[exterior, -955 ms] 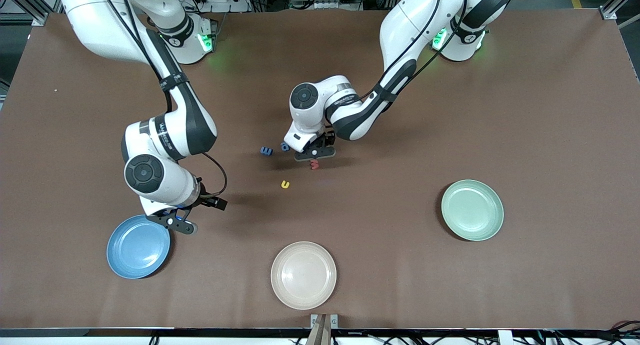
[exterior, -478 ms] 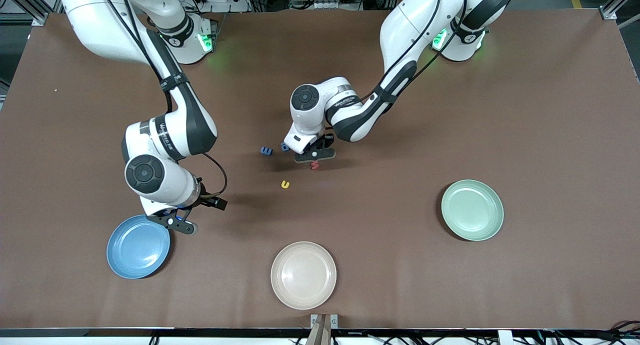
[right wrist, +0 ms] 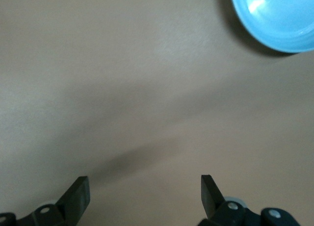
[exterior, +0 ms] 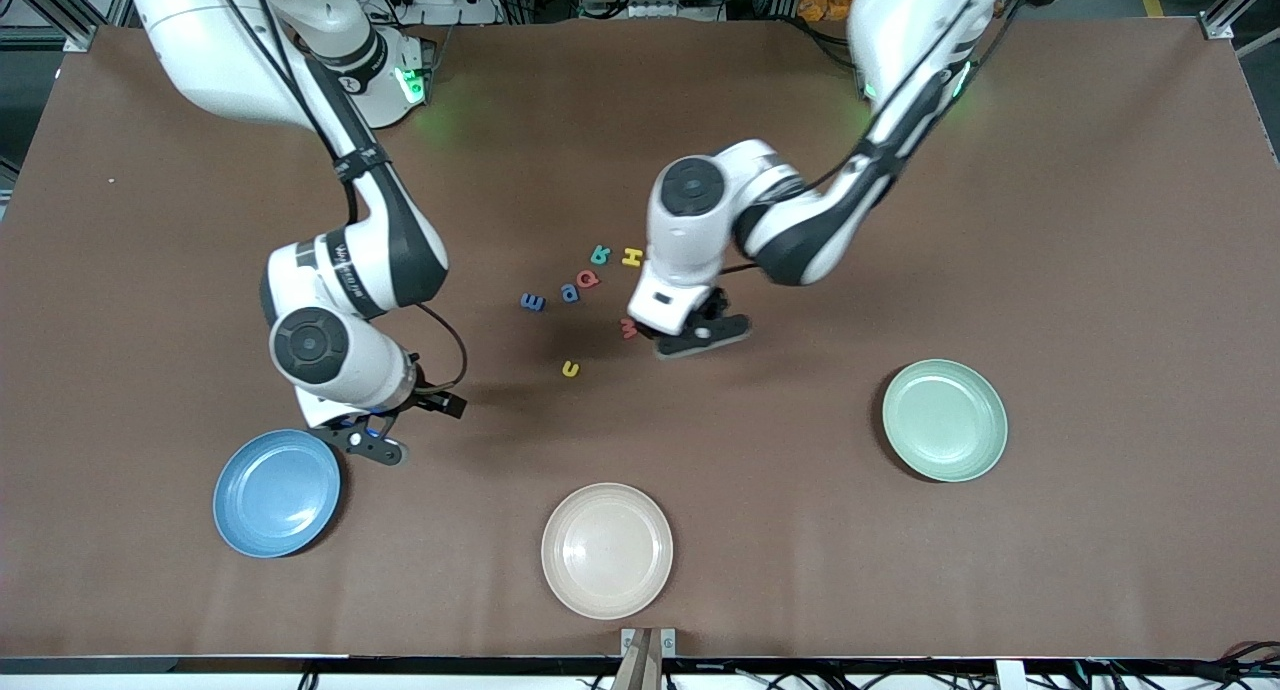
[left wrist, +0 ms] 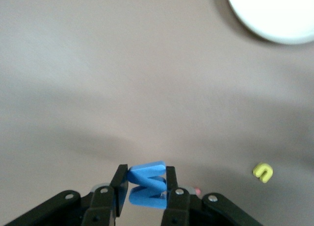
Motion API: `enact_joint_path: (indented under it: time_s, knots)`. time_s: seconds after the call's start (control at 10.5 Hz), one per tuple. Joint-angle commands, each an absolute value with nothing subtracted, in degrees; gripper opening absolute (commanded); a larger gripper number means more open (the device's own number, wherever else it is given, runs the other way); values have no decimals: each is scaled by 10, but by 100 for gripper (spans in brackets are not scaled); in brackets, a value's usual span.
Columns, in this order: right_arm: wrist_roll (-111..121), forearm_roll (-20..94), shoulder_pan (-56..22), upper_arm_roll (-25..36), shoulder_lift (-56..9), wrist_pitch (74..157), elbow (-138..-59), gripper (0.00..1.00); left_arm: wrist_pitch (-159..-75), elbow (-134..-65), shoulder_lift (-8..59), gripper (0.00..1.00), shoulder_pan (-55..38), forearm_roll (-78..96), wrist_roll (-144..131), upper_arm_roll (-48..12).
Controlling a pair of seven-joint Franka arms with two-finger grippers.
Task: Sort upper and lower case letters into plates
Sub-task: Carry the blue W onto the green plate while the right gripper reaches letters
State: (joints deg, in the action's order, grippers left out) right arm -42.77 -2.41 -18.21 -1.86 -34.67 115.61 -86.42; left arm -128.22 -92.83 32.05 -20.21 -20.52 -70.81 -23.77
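Observation:
My left gripper (exterior: 700, 338) hangs over the table's middle, shut on a blue zigzag letter (left wrist: 147, 171) that lies flat between its fingers (left wrist: 119, 179). Beside it lies a red letter (exterior: 628, 327), and a yellow letter (exterior: 570, 369) lies nearer the camera. Teal (exterior: 598, 255), yellow (exterior: 631, 257), red (exterior: 588, 278) and two blue letters (exterior: 533, 301) lie scattered close by. My right gripper (exterior: 365, 445) hovers open and empty at the rim of the blue plate (exterior: 277, 492). The mint green plate (exterior: 944, 420) sits toward the left arm's end.
A beige cream plate (exterior: 607, 550) sits near the table's front edge, between the blue and green plates. The left wrist view shows its rim (left wrist: 274, 20) and the yellow letter (left wrist: 263, 172). Brown tabletop surrounds everything.
My left gripper has shut on the blue letter, risen and shifted toward the green plate, uncovering letters that its arm hid. The right gripper has drifted slightly away from the blue plate.

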Motion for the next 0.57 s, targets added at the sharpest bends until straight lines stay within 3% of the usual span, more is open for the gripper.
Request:
enact_joint_path:
  time_s: [0.0,0.48]
  knots:
    - [-517,-33,-219,-20,-383,1206,-852,100,-1288,-985,269,0,-89,-206,-671,-280]
    - [-543,-26,-307,-20,-437,1269,-854,100,-1288,-992,290,0,27,-203,-471,-238]
